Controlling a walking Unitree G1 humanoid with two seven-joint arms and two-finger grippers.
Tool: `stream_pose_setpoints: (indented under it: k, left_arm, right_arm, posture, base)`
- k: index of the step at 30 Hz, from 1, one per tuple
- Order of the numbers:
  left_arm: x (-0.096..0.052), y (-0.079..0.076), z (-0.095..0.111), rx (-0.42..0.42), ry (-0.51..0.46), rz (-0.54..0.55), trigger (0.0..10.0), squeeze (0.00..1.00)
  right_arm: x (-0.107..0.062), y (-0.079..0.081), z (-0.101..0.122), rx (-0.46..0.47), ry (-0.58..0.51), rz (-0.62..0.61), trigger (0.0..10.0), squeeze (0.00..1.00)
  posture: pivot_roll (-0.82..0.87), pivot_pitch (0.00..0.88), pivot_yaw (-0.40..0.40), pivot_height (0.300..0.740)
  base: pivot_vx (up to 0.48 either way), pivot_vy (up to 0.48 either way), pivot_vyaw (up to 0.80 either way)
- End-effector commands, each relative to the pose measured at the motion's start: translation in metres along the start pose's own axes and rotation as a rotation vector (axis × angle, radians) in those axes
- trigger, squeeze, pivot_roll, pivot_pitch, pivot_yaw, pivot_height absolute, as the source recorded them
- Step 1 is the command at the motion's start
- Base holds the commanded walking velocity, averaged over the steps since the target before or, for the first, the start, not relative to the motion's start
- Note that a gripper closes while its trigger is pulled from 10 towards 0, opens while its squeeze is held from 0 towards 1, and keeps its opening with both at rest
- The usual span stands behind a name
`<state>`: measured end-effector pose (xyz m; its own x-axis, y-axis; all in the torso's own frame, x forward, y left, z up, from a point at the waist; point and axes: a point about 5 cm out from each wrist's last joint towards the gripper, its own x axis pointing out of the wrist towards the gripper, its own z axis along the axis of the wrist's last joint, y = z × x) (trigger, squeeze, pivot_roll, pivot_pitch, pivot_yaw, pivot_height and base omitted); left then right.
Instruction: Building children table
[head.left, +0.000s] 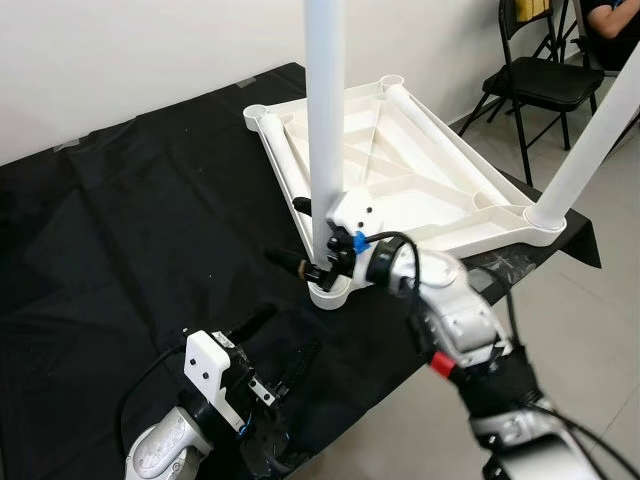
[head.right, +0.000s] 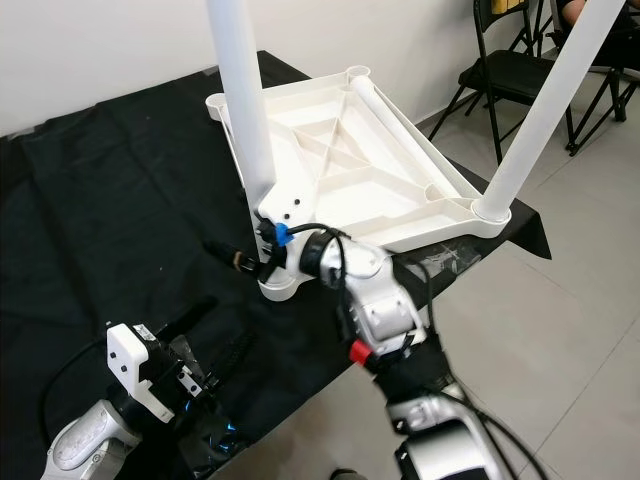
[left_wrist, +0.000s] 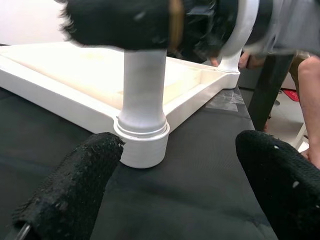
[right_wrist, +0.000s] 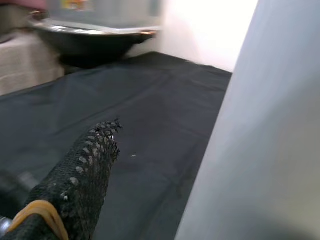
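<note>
Left gripper (head.left: 268, 352) low at the near edge of the black-draped surface (head.left: 110, 240), fingers (left_wrist: 70, 190) spread wide with nothing between them, aimed at the near corner socket (left_wrist: 142, 145), probably waiting to steady it or take over. White children's tabletop (head.left: 400, 170) upside down on the cloth, ribbed underside up, so the corner sockets face upward to receive legs. Near table leg (head.left: 325, 110) upright in that socket at the corner closest to the robot, seemingly seated. Right gripper (head.left: 322, 262) pressed against the base of this leg just above the socket, one black finger (right_wrist: 80, 185) sticking out past it on the left; open around the leg, not clamped on it. Second leg (head.left: 590, 150) already standing in the right-hand corner, leaning outward. Far corner sockets still without legs. Folding chair (head.left: 540, 85) beyond, on the tiled floor.
</note>
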<state>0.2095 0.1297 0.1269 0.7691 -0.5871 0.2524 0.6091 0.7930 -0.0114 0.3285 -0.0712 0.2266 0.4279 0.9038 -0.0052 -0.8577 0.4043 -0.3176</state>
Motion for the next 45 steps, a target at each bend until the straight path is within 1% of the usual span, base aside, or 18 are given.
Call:
stream_pose_setpoints:
  k: [1,9,10,13,26,27,28,29,30,31,32,34,39,40,41,42,43,45]
  left_arm:
    - [-0.003,0.000,-0.003,-0.006,0.021,0.008,10.0,0.00]
    - [-0.004,-0.001,-0.003,-0.007,0.022,0.007,10.0,0.00]
    - [-0.004,-0.001,-0.003,-0.007,0.022,0.006,10.0,0.00]
    - [-0.004,-0.001,-0.002,-0.008,0.023,0.006,10.0,0.00]
    - [-0.004,0.000,-0.002,-0.010,0.025,0.003,10.0,0.00]
    - [-0.004,0.000,-0.002,-0.011,0.024,0.004,10.0,0.00]
    - [-0.003,0.000,-0.002,-0.011,0.023,0.005,10.0,0.00]
    - [-0.003,0.000,-0.002,-0.011,0.023,0.005,10.0,0.00]
    - [-0.003,0.000,-0.002,-0.011,0.023,0.005,10.0,0.00]
    - [-0.003,0.001,-0.002,-0.011,0.023,0.006,10.0,0.00]
    - [-0.003,0.001,-0.002,-0.011,0.023,0.006,10.0,0.00]
    - [-0.003,0.002,-0.002,-0.010,0.023,0.009,10.0,0.00]
    - [-0.002,0.004,-0.002,-0.009,0.024,0.008,10.0,0.00]
    - [-0.002,0.004,-0.003,-0.007,0.026,0.005,10.0,0.00]
    - [-0.002,0.004,-0.003,-0.007,0.026,0.005,10.0,0.00]
    - [-0.002,0.004,-0.003,-0.006,0.027,0.005,10.0,0.00]
    - [-0.002,0.004,-0.003,-0.005,0.026,0.007,10.0,0.00]
    - [-0.002,0.004,-0.003,-0.004,0.024,0.010,10.0,0.00]
  right_arm:
    - [0.004,0.002,0.009,-0.022,-0.043,0.094,10.0,0.00]
    - [-0.006,-0.016,0.020,-0.031,-0.072,0.173,10.0,0.00]
    - [-0.008,-0.017,0.019,-0.025,-0.065,0.177,0.2,0.00]
    - [-0.011,-0.020,0.015,-0.015,-0.052,0.193,0.0,0.00]
    - [-0.013,-0.012,-0.002,0.062,-0.045,0.153,0.0,0.00]
    - [-0.009,-0.007,-0.009,0.098,-0.027,0.077,0.0,0.00]
    - [0.000,-0.001,-0.028,0.133,0.068,-0.190,0.0,0.00]
    - [0.000,-0.001,-0.028,0.133,0.068,-0.190,0.0,0.00]
    - [0.002,0.000,-0.033,0.136,0.094,-0.258,0.0,0.00]
    - [-0.003,-0.007,-0.041,0.177,0.138,-0.518,0.0,0.00]
    - [-0.003,-0.007,-0.041,0.177,0.138,-0.518,0.0,0.00]
    - [-0.007,0.017,-0.050,0.218,0.173,-0.655,0.0,0.00]
    - [-0.001,0.038,-0.053,0.255,0.179,-0.620,0.0,0.00]
    - [0.003,0.040,-0.052,0.258,0.183,-0.590,1.1,0.00]
    - [0.003,0.040,-0.052,0.258,0.183,-0.590,1.1,0.00]
    - [0.003,0.039,-0.052,0.254,0.185,-0.581,9.2,0.00]
    - [0.003,0.034,-0.050,0.244,0.179,-0.579,10.0,0.00]
    - [0.004,0.027,-0.045,0.220,0.162,-0.571,10.0,0.00]
  posture:
    - [0.04,0.154,0.009,0.740]
    - [0.03,0.162,0.013,0.740]
    - [0.03,0.165,0.014,0.740]
    - [0.04,0.170,0.017,0.740]
    - [0.03,0.173,0.020,0.740]
    - [0.02,0.172,0.015,0.740]
    - [0.02,0.174,0.011,0.740]
    - [0.02,0.174,0.011,0.740]
    - [0.02,0.174,0.011,0.740]
    - [0.02,0.174,0.016,0.740]
    - [0.02,0.174,0.016,0.740]
    - [0.02,0.173,0.015,0.740]
    - [0.02,0.164,0.025,0.740]
    - [0.03,0.159,0.022,0.740]
    - [0.03,0.159,0.022,0.740]
    - [0.03,0.159,0.022,0.740]
    - [0.03,0.162,0.018,0.740]
    - [0.04,0.164,0.016,0.740]
  base:
    - [0.000,0.000,0.00]
    - [0.000,0.000,0.00]
    - [0.000,0.000,0.00]
    - [0.000,0.000,0.00]
    - [0.000,0.000,0.00]
    - [0.000,0.000,0.00]
    - [0.000,0.000,0.00]
    - [0.000,0.000,0.00]
    - [0.000,0.000,0.00]
    - [0.000,0.000,0.00]
    - [0.000,0.000,0.00]
    - [0.000,0.000,0.00]
    - [0.000,0.000,0.00]
    - [0.000,0.000,0.00]
    - [0.000,0.000,0.00]
    - [0.000,0.000,0.00]
    - [0.000,0.000,0.00]
    - [0.000,0.000,0.00]
